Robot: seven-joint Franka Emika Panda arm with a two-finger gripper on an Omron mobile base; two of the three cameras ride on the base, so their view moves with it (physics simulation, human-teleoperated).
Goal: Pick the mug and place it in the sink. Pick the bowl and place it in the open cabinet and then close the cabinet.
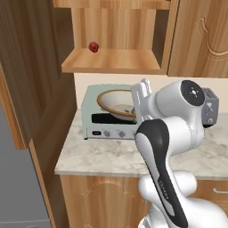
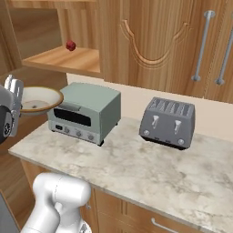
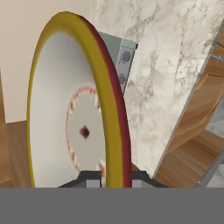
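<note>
I have the bowl (image 3: 74, 113) pinched by its rim: the pincer (image 3: 114, 178) is closed on the near edge, one finger inside the whitish face and one on the dark red outside, so the whole dish stands out ahead of the fingers. In the left base view the bowl (image 1: 116, 103) hangs just beyond the hand, over the pale green toaster oven (image 1: 104, 116), with the open cabinet (image 1: 113, 60) shelf above and ahead of the hand; a small red thing (image 1: 94, 46) sits on that shelf. In the right base view the bowl (image 2: 38, 100) is beside the hand, over the counter (image 2: 150, 168).

I judge it stiff, glazed and breakable, moderately heavy for a rim pinch. Held at one edge, it wants to lever in the grip and could slip. A hold deeper over the rim seems safer. I would move slowly and keep it level towards the shelf.
</note>
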